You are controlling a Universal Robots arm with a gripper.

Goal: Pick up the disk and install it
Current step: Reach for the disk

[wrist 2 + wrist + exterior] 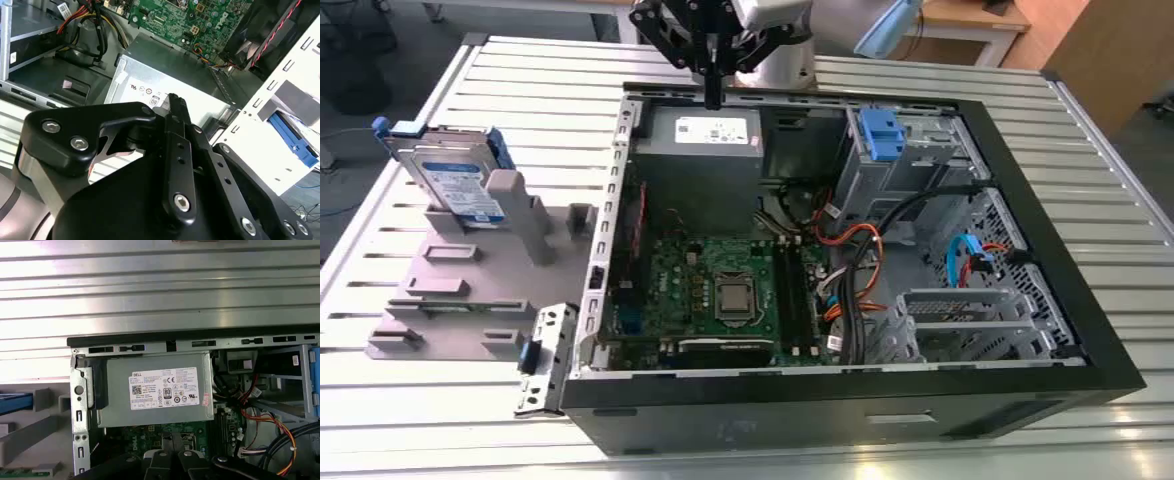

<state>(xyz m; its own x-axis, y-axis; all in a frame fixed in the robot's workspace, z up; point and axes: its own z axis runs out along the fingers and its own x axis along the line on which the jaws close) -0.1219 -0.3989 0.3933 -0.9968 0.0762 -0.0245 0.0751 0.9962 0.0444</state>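
**Spotter:** Where's your tool right now?

**Operator:** I have the black two-finger metal gripper (714, 98) hanging point-down over the far end of the open black computer case (854, 400). It is just above the grey metal box with the white sticker (700, 140). The fingers are drawn together, and I see nothing between them.

**Spotter:** And the disk?

**Operator:** The disk (454, 185) is the flat silver-metal hard drive with the blue-and-white label and the blue plastic bracket, and it's outside the case. It stands on edge in a slot of the grey plastic rack (454, 300) on the slatted metal table (534, 60).

**Spotter:** Which way does it lie from the gripper?

**Operator:** Toward the exterior view's left and nearer that camera. They're well apart, and the case's side wall stands between them. As I judge it, any reach for the disk turns on that sideways offset.

**Spotter:** How's it lying? Long axis?

**Operator:** Its top edge runs roughly across the exterior view, and the labelled face leans back a little. I can't tell from here whether the long side is upright or level.

**Spotter:** Any choice of arm?

**Operator:** No, I have one arm with one gripper.

**Spotter:** Give me the count.

**Operator:** One disk, one rack, one case and one grey box. Inside the case there's one green motherboard (720, 280). There's also one small blue plastic latch (881, 135) on the drive cage, and I don't take that for the disk.
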